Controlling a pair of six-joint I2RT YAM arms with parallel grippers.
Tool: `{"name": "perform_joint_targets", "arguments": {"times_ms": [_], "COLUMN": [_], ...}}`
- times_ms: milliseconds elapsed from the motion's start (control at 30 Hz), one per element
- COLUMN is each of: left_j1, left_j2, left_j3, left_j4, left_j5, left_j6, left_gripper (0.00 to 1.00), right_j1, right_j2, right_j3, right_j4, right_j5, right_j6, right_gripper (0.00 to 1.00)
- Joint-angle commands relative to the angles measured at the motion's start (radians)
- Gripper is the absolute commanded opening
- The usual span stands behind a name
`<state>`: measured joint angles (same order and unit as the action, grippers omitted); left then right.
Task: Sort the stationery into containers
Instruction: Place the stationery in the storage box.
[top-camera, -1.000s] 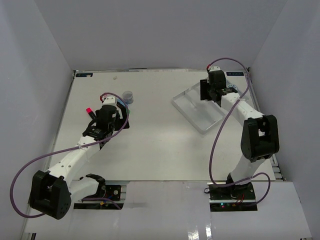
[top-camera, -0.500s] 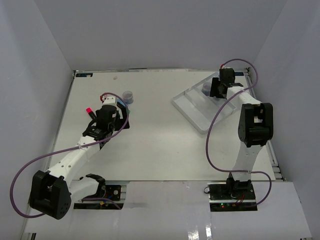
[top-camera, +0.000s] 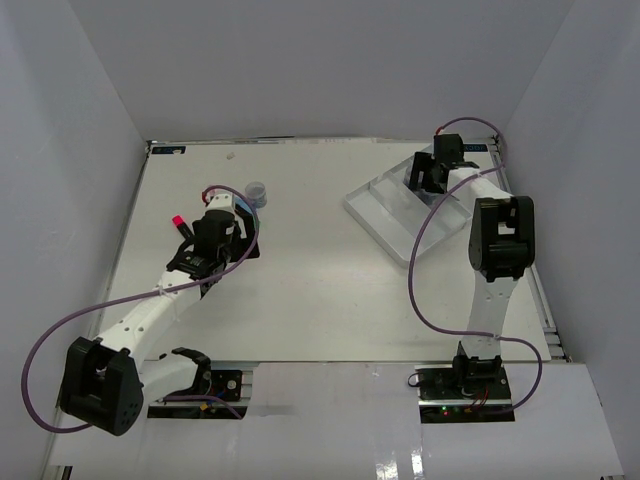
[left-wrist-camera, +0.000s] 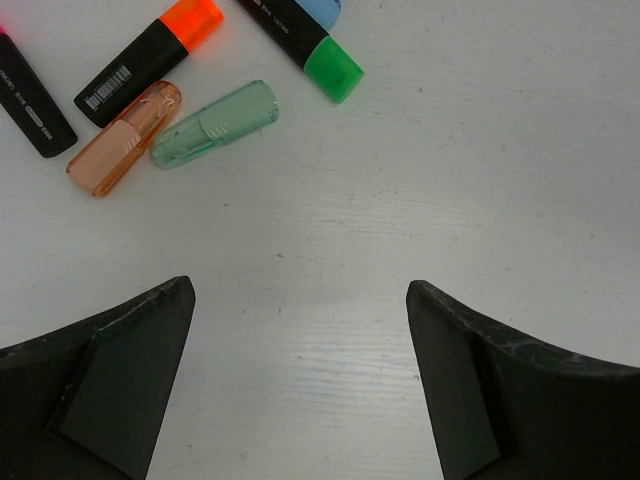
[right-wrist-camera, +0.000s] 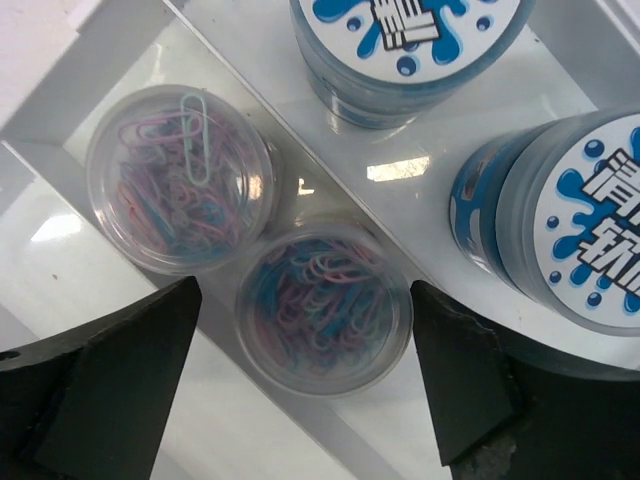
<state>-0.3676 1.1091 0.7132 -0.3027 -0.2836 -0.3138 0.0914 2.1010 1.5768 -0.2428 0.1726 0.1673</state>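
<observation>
Jars (right-wrist-camera: 323, 305): four sit in the white tray (right-wrist-camera: 70, 75), two showing paper clips through clear ends, two showing blue-white lids; a fifth (top-camera: 256, 190) stands on the desk (top-camera: 300, 290). Right jaws stand apart over one clip jar. Three black markers (left-wrist-camera: 150, 60) and two translucent pieces (left-wrist-camera: 215, 125) lie ahead of the left jaws, which are spread wide

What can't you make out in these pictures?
Blue marker: left wrist view, top edge cuts it; only the cap shows.
Lidded jars: right wrist view, top and right edges cut them; print unreadable.
Tray contents: top view, too small, right arm covers them.
Most markers: top view, hidden under the left arm.
</observation>
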Motion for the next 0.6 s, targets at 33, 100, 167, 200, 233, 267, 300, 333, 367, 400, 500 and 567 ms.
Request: {"name": "perform_joint_targets", "arguments": {"times_ms": [33, 100, 167, 200, 233, 267, 300, 333, 367, 400, 500, 567], "left_j1": [0.006, 0.007, 0.007, 0.007, 0.01, 0.012, 0.012, 0.012, 0.012, 0.013, 0.013, 0.015], "left_j2": [-0.003, 0.006, 0.02, 0.035, 0.043, 0.049, 0.064, 0.075, 0.084, 0.11, 0.197, 0.251], "left_j3": [0.019, 0.025, 0.051, 0.058, 0.069, 0.095, 0.11, 0.126, 0.143, 0.176, 0.268, 0.319], "left_j4": [0.01, 0.005, -0.004, -0.009, -0.012, -0.015, -0.016, -0.018, -0.018, -0.018, -0.024, -0.026], "left_j5": [0.0, 0.007, 0.02, 0.021, 0.023, 0.03, 0.034, 0.037, 0.035, 0.021, 0.014, 0.003], "left_j6": [0.002, -0.007, -0.025, -0.033, -0.039, -0.051, -0.057, -0.062, -0.07, -0.076, -0.074, -0.068], "left_gripper": [0.98, 0.98, 0.98, 0.98, 0.98, 0.98, 0.98, 0.98, 0.98, 0.98, 0.98, 0.98], "right_j1": [-0.004, -0.004, -0.005, -0.004, -0.004, -0.004, -0.004, -0.004, -0.005, -0.004, -0.004, -0.005], "right_j2": [-0.061, -0.131, -0.236, -0.275, -0.318, -0.404, -0.447, -0.494, -0.583, -0.626, -0.81, -0.943], "right_j3": [0.046, 0.026, -0.009, -0.055, -0.078, -0.102, -0.162, -0.194, -0.228, -0.263, -0.412, -0.527], "right_j4": [-0.007, -0.021, -0.018, -0.013, -0.01, -0.001, 0.011, 0.025, 0.054, 0.071, 0.14, 0.215], "right_j5": [-0.033, -0.06, -0.084, -0.103, -0.114, -0.125, -0.157, -0.172, -0.214, -0.264, -0.311, -0.314], "right_j6": [-0.003, -0.012, -0.023, -0.025, -0.025, -0.032, -0.035, -0.038, -0.037, -0.037, -0.008, 0.024], "right_gripper": [0.93, 0.94, 0.96, 0.98, 0.98, 0.98, 0.98, 0.98, 0.98, 0.97, 0.9, 0.9]}}
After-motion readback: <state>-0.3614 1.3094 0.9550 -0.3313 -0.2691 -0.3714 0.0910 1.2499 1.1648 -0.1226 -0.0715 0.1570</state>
